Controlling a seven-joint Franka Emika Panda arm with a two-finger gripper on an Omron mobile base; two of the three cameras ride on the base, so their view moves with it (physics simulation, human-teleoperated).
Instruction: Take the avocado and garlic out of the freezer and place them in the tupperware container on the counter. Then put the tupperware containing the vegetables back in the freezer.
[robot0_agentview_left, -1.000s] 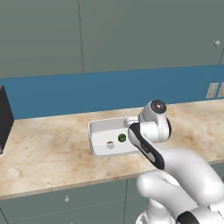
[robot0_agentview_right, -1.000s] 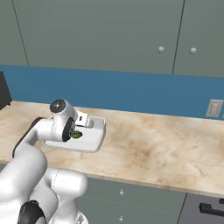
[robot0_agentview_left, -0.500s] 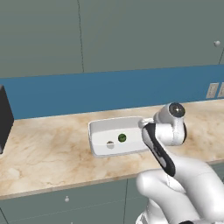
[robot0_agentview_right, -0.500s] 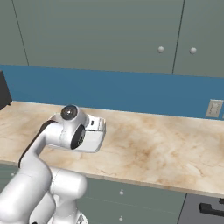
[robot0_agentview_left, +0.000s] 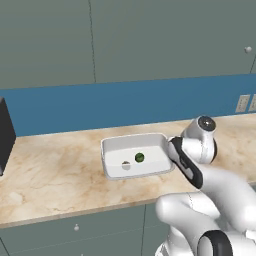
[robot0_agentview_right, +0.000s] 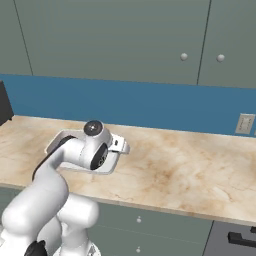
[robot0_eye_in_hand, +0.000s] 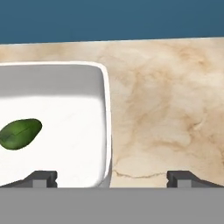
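Observation:
The white tupperware container (robot0_agentview_left: 112, 150) sits on the beige counter (robot0_agentview_left: 50, 175). Inside it lie the dark green avocado (robot0_agentview_left: 139, 157) and, just left of it, the pale garlic (robot0_agentview_left: 126, 165). My gripper (robot0_eye_in_hand: 113, 177) is open and holds nothing. It hovers low over the tub's right end, its fingertips (robot0_eye_in_hand: 43, 177) spread wide with the tub's right wall (robot0_eye_in_hand: 106, 127) between them. In the hand view the avocado (robot0_eye_in_hand: 19, 133) lies at the left on the tub's floor. My arm hides most of the tub (robot0_agentview_right: 55, 145) in the right base view. The freezer is out of view.
A black appliance (robot0_agentview_left: 5, 135) stands at the counter's left end. Wall outlets (robot0_agentview_left: 242, 103) sit on the blue backsplash to the right. Bare counter (robot0_agentview_right: 190, 170) stretches right of the tub. Grey-green cabinet fronts with a small knob (robot0_agentview_left: 76, 227) run below.
My arm has swung rightward from over the tub's middle to its right end. The avocado and garlic have stayed where they were in the tub.

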